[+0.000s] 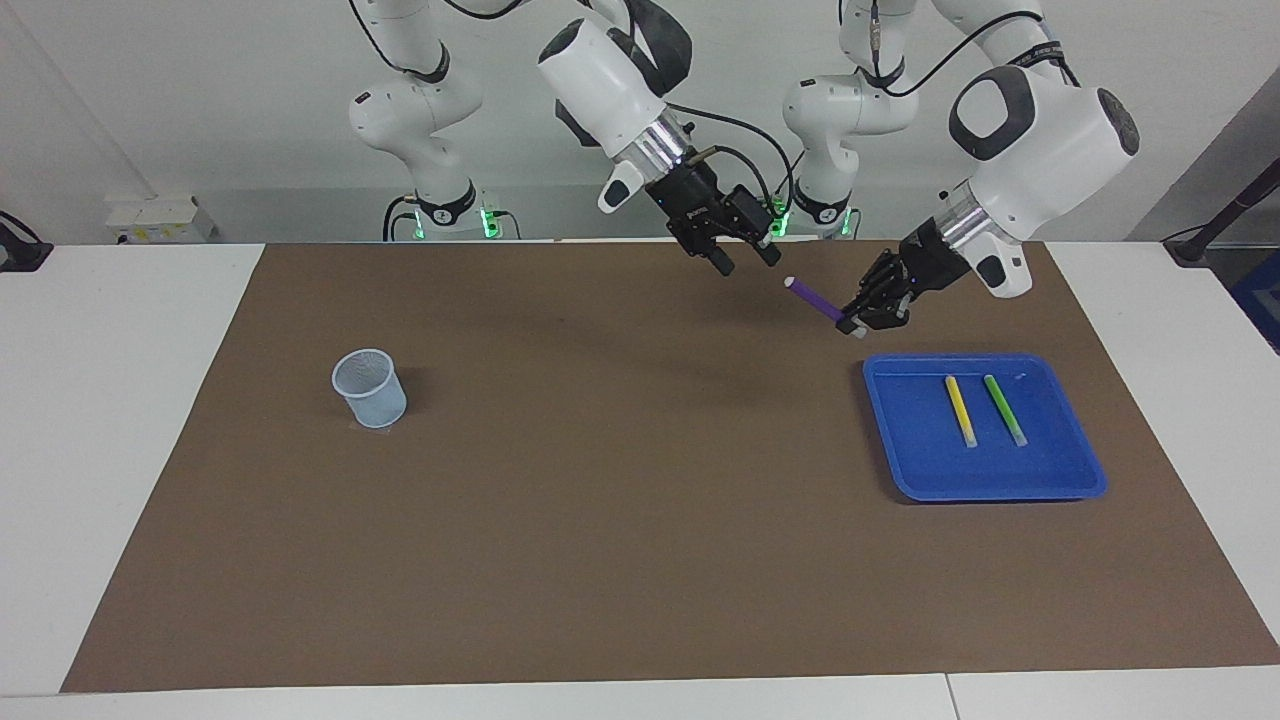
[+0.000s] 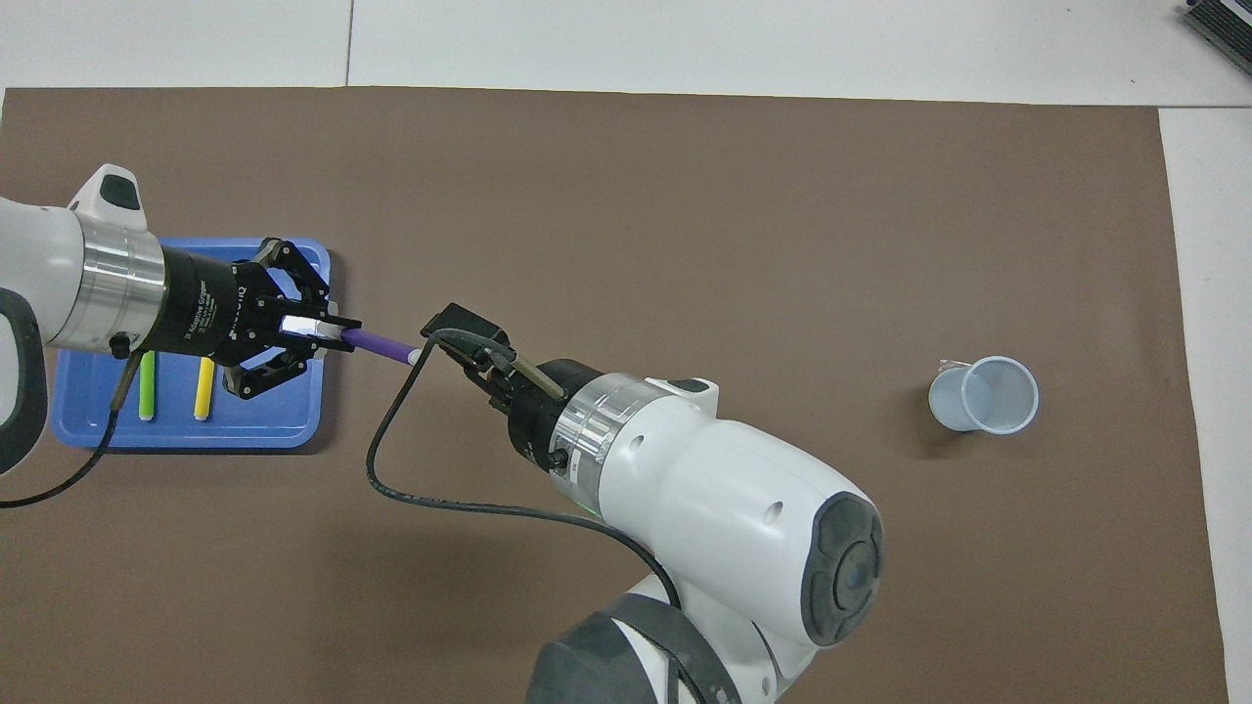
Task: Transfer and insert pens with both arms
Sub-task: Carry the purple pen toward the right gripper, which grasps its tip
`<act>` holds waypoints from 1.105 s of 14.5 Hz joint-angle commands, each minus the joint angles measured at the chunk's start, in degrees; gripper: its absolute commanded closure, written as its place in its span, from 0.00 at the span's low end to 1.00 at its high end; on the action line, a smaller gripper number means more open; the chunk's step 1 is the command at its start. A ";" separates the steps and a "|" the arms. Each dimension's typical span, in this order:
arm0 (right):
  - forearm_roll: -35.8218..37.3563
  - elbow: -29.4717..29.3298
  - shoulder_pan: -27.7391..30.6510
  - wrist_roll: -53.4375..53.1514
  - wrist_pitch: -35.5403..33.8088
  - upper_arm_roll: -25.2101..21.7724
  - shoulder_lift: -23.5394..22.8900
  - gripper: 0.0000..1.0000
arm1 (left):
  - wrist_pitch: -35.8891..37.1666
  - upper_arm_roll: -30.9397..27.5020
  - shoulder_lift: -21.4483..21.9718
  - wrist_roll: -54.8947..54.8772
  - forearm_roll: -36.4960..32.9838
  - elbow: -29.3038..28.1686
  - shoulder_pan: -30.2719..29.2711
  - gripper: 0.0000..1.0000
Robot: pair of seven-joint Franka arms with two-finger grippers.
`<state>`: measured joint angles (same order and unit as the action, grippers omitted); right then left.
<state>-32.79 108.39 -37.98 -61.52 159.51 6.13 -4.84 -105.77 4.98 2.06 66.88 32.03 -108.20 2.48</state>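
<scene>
My left gripper (image 1: 860, 318) is shut on the end of the purple pen (image 1: 815, 300), holding it in the air just off the blue tray's (image 1: 1000, 470) edge, toward the table's middle. The pen's whitish tip points at my right gripper (image 1: 746, 262), which hangs open a short gap away without touching it. From above, the purple pen (image 2: 377, 342) juts out of the left gripper (image 2: 328, 330) toward the right wrist. The yellow pen (image 1: 961, 410) and the green pen (image 1: 1003, 410) lie side by side in the tray.
A pale blue mesh cup (image 1: 370, 388) stands upright on the brown mat toward the right arm's end of the table; it shows from above as the cup (image 2: 983, 394). The right arm's black cable loops high over the mat.
</scene>
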 commanded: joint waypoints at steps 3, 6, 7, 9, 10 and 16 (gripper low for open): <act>-1.31 -4.94 -2.45 -2.02 6.95 0.02 -5.79 0.01 | -0.84 -0.68 3.65 6.93 2.24 -4.12 2.17 1.00; -1.23 -4.77 -2.62 -1.58 6.69 0.02 -5.88 0.13 | -1.10 -0.59 4.27 9.93 2.25 -4.92 2.71 1.00; -1.23 -4.77 -2.62 -1.50 6.60 -0.07 -5.88 0.19 | -1.10 -0.68 4.53 10.37 2.25 -5.18 3.41 1.00; -1.23 -4.68 -2.62 -1.06 6.60 -0.07 -5.88 0.37 | -1.10 -0.68 4.62 11.16 2.25 -5.44 3.41 1.00; -1.23 -4.68 -2.53 -0.88 6.60 -0.07 -5.88 0.43 | -1.02 -0.68 4.79 11.16 2.25 -5.53 3.41 1.00; -1.23 -4.16 -2.62 -1.06 6.51 -0.07 -5.88 0.59 | -1.02 -0.68 5.32 11.69 2.25 -6.32 3.50 1.00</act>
<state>-32.79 105.24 -40.46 -63.11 165.32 6.10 -10.28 -106.40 4.41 5.12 78.17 33.22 -111.42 5.01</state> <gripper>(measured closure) 0.599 0.828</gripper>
